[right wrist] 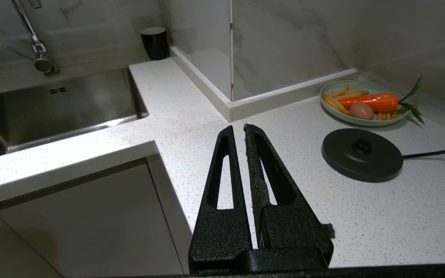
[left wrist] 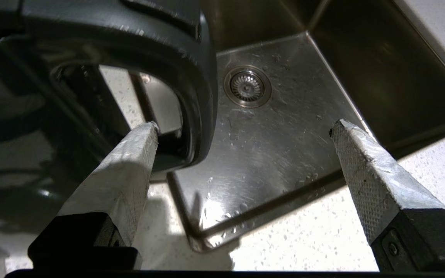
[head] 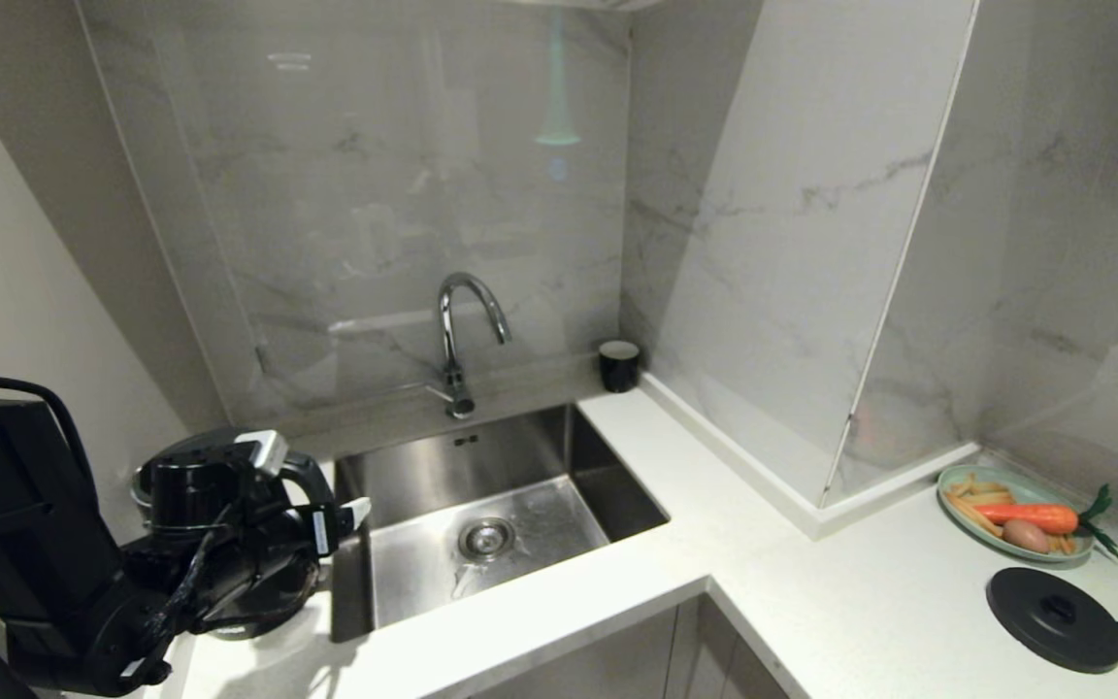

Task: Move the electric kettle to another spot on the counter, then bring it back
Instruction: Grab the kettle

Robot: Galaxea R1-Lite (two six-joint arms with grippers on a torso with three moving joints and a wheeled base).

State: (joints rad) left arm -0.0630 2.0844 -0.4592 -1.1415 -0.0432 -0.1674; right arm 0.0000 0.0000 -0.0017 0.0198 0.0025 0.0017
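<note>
Just left of the sink (head: 481, 505), the left tool (left wrist: 245, 131) stands spread wide around the electric kettle (head: 219, 524) handle on the table (head: 811, 602), holding nothing.

The walls (head: 481, 194) are glossy marble-look panels, pale grey with darker veins, and they meet in a corner behind a steel sink (head: 481, 505). A curved chrome tap (head: 457, 335) stands at the back of the sink. Light grey cabinet doors (right wrist: 72, 224) are below. A soft light reflection (head: 557, 87) shows on the wall.
</note>
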